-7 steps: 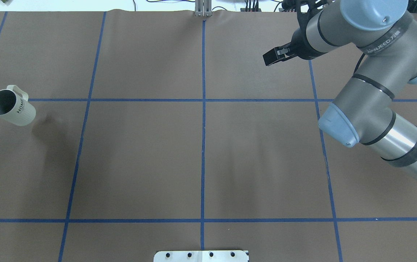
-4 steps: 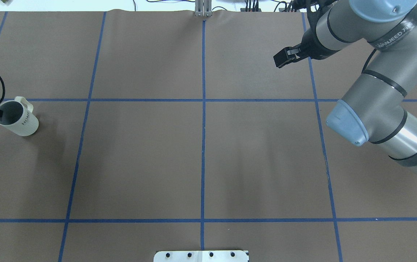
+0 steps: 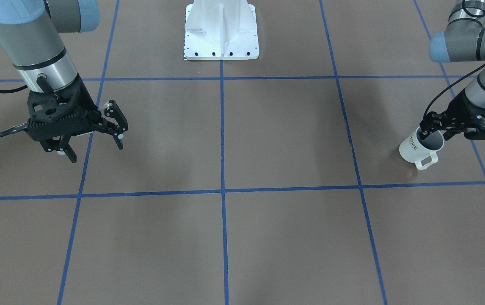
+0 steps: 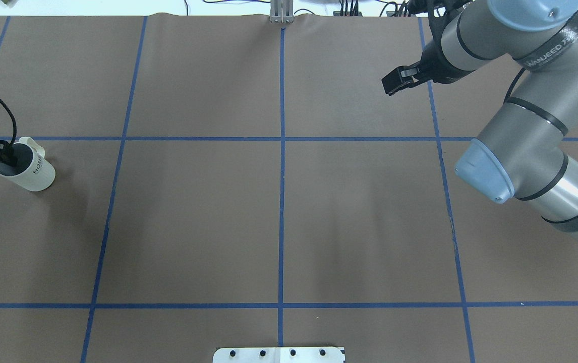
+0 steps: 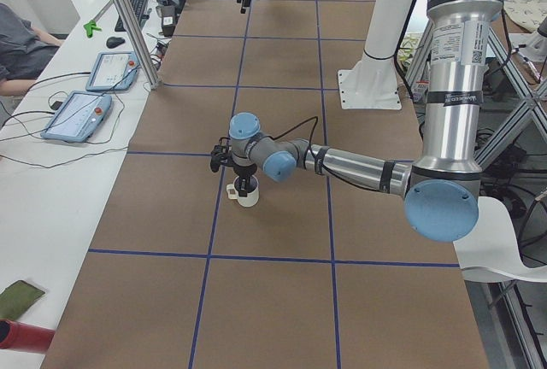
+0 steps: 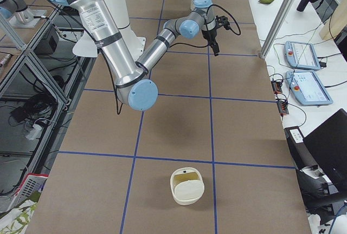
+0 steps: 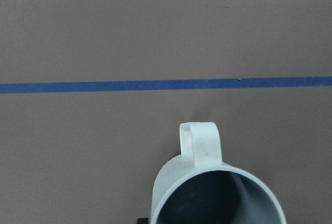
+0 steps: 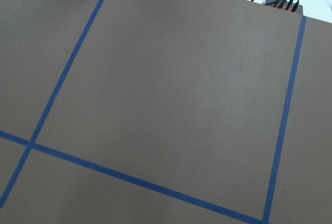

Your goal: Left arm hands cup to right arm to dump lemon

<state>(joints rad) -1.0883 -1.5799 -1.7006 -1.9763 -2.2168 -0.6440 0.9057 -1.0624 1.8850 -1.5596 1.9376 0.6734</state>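
The white "HOME" cup (image 4: 29, 174) is at the table's far left, slightly tilted, at or just above the surface. It also shows in the front view (image 3: 416, 148), the left side view (image 5: 247, 194) and the left wrist view (image 7: 199, 149). My left gripper (image 4: 4, 157) is opening at the cup's rim opposite the handle, one finger inside; it also shows in the front view (image 3: 432, 131). The cup's inside looks grey and no lemon shows. My right gripper (image 3: 96, 151) is open and empty above the table's far right part; the overhead view (image 4: 394, 82) shows it too.
A white round container with a handle (image 6: 187, 186) stands at the table's right end, past the right arm. The white robot base plate (image 3: 221, 42) is at the middle of the robot's side. Blue tape lines (image 4: 281, 151) grid the brown table.
The left gripper has lowered the cup toward the table and turned it more upright. The right gripper has drawn back to the right and slightly away.
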